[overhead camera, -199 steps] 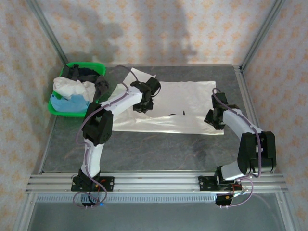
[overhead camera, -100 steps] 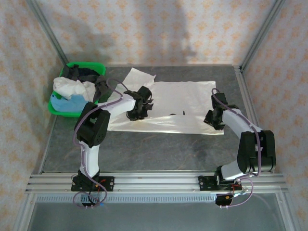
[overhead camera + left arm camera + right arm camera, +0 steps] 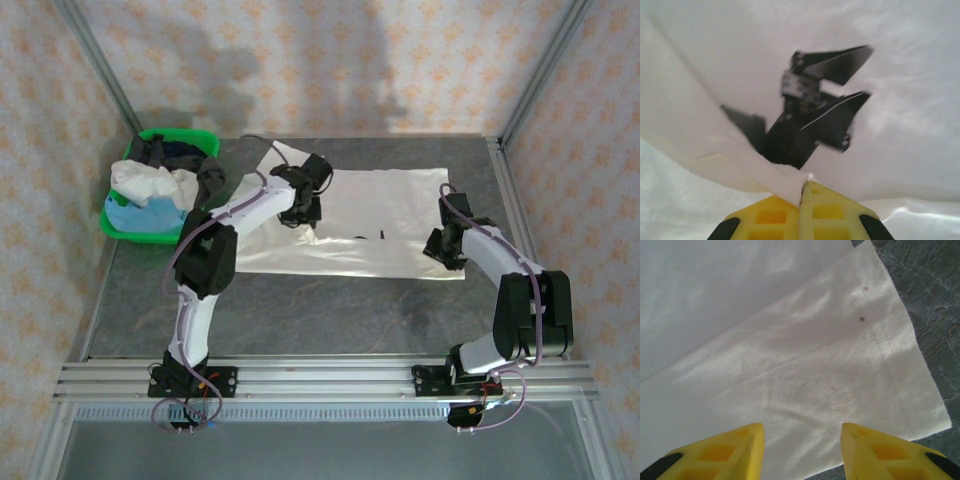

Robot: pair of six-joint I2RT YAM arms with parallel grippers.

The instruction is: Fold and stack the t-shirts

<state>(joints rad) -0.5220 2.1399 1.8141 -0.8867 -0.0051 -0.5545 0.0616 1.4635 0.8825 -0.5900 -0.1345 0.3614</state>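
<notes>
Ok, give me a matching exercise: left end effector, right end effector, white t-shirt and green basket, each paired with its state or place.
1. left end effector
2. right end effector
3. white t-shirt
4. green basket

A. open, above a hem corner
B. at the far left, heaped with clothes
C. shut, pinching cloth
D. spread on the table

Pairs: 1-C, 2-A, 3-D, 4-B
</notes>
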